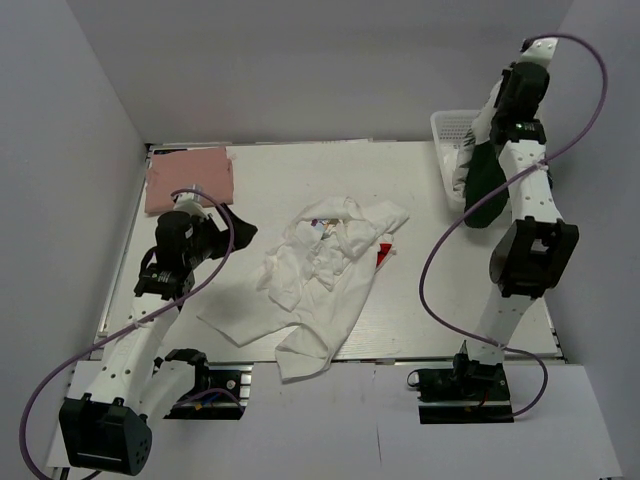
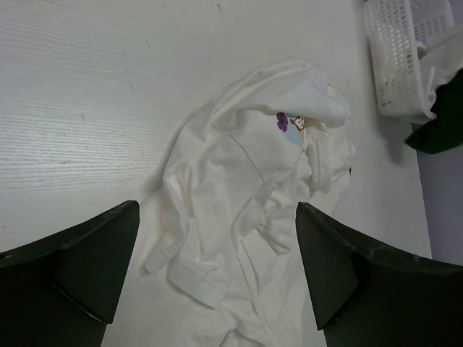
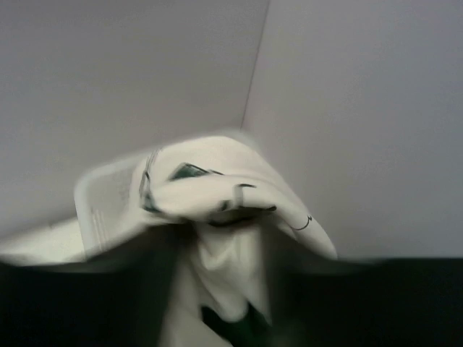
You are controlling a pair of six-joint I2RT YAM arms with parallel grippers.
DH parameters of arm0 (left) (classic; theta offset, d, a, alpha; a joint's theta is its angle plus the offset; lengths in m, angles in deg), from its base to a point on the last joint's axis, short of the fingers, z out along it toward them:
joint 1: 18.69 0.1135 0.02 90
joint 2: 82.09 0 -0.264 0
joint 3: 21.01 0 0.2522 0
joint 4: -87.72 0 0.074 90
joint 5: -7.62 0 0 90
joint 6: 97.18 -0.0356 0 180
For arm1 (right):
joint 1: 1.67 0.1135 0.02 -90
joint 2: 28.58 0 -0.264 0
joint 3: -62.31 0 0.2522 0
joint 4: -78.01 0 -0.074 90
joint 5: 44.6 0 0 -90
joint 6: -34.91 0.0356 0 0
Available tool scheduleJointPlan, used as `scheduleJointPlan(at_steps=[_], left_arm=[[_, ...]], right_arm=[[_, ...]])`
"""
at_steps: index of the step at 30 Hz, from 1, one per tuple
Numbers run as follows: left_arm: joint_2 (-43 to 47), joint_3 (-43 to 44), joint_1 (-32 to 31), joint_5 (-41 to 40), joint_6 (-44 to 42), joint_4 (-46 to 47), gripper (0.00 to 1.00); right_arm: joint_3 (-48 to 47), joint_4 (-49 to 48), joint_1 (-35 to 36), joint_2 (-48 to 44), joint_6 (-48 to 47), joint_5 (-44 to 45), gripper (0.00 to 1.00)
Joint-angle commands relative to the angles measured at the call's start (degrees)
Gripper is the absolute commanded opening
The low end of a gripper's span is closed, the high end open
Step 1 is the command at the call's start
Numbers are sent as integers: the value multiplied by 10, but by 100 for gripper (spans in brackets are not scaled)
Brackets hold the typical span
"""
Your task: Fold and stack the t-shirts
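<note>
A crumpled white t-shirt (image 1: 325,270) lies in the middle of the table, with a bit of red print (image 1: 384,253) showing at its right edge. In the left wrist view this white t-shirt (image 2: 246,181) lies spread between and beyond my fingers. My left gripper (image 1: 238,232) (image 2: 217,217) is open and empty, just left of it. A salmon-pink t-shirt (image 1: 188,178) lies folded at the far left. My right gripper (image 1: 480,135) (image 3: 224,289) is raised over the basket, partly open around a hanging bunch of dark green cloth (image 1: 487,190) and white cloth (image 3: 217,195); that view is blurred.
A white mesh basket (image 1: 450,130) (image 2: 398,50) stands at the far right of the table, partly under the hanging cloth. Grey walls enclose the table on the left, back and right. The arm bases sit at the near edge.
</note>
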Motion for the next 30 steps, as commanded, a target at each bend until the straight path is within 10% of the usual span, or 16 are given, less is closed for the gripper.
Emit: scheduleJointPlan(at_steps=[1, 9, 14, 27, 30], left_arm=[[4, 7, -2, 7, 3, -35, 99], [22, -19, 4, -9, 56, -47, 99], [65, -32, 4, -2, 56, -47, 99], [113, -20, 4, -36, 62, -82, 99], [113, -20, 4, -36, 62, -82, 99]], right_arm=[[14, 43, 5, 11, 33, -55, 90], [258, -49, 86, -207, 13, -349, 90], [370, -74, 185, -258, -65, -386, 90], [429, -24, 375, -93, -140, -326, 90], [412, 13, 395, -53, -163, -313, 74]])
